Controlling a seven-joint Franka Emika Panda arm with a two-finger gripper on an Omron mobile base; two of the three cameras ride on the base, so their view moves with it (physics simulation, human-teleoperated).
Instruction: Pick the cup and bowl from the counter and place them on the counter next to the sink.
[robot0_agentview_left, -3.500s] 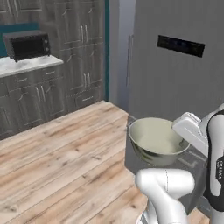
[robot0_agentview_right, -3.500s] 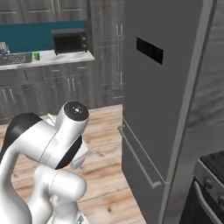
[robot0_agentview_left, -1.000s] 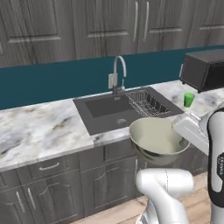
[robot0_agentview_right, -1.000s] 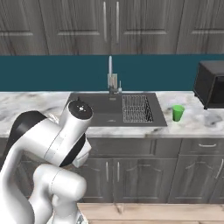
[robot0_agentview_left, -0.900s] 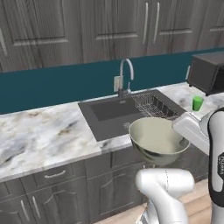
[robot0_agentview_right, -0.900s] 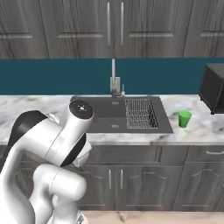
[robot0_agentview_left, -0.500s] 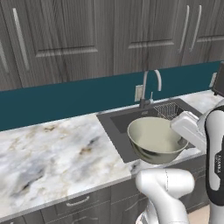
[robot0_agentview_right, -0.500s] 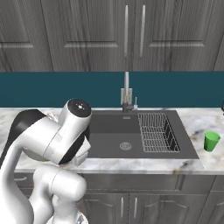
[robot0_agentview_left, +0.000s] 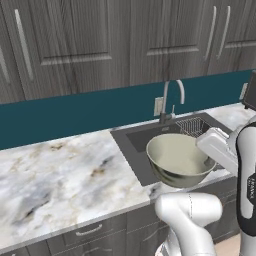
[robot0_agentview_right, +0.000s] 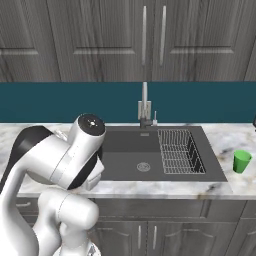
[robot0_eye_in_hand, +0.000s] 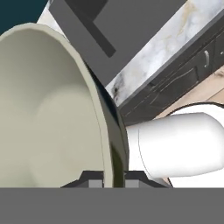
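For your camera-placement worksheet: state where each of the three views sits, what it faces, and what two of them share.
Left base view: behind the arm's left, facing the counter; white arm lower right, carrying the bowl.
Right base view: behind its right, facing the sink and cup; arm lower left.
Hand view: on the hand, along the gripper clamping the bowl's rim.
Both base views share sink and faucet.
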